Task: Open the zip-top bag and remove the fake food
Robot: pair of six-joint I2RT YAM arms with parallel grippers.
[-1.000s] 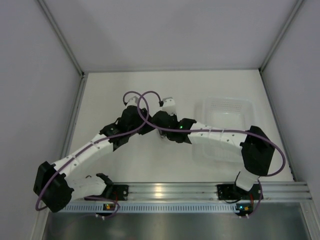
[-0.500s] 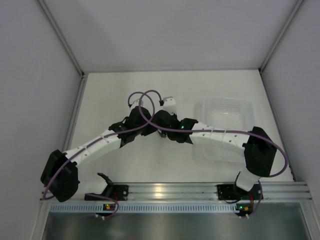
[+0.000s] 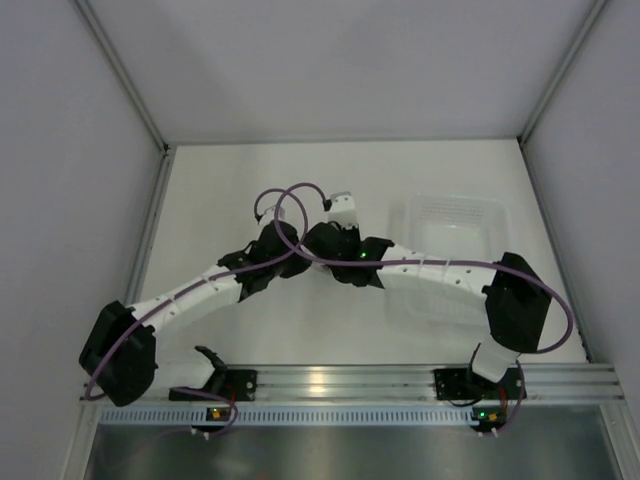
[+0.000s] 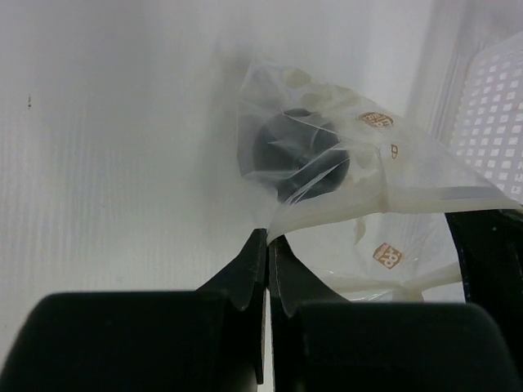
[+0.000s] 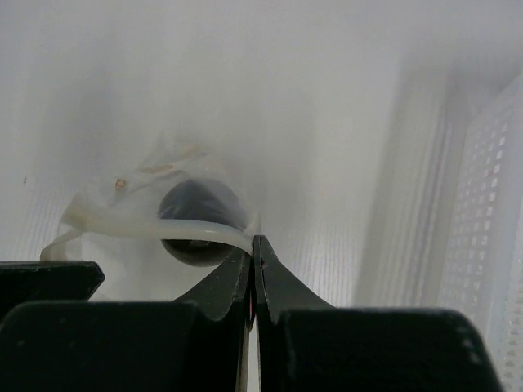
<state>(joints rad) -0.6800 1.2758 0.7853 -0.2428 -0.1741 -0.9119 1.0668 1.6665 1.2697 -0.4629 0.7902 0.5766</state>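
The zip-top bag (image 4: 400, 175) is clear and crinkly, and both grippers hold it just above the white table. The fake food (image 4: 301, 155), a dark glossy ball, lies inside it. My left gripper (image 4: 267, 237) is shut on one edge of the bag. My right gripper (image 5: 252, 241) is shut on the bag's white zip rim (image 5: 139, 222), with the ball (image 5: 200, 220) just beyond its tips. In the top view the two grippers meet tip to tip, left (image 3: 292, 248) and right (image 3: 318, 246), and they hide the bag.
The white translucent tub (image 3: 450, 215) stands right of the grippers, partly under my right forearm. Its perforated wall shows in the left wrist view (image 4: 490, 122) and the right wrist view (image 5: 490, 245). White walls enclose the table on three sides.
My left arm has moved down, bringing its gripper closer to the table. The right arm has barely moved.
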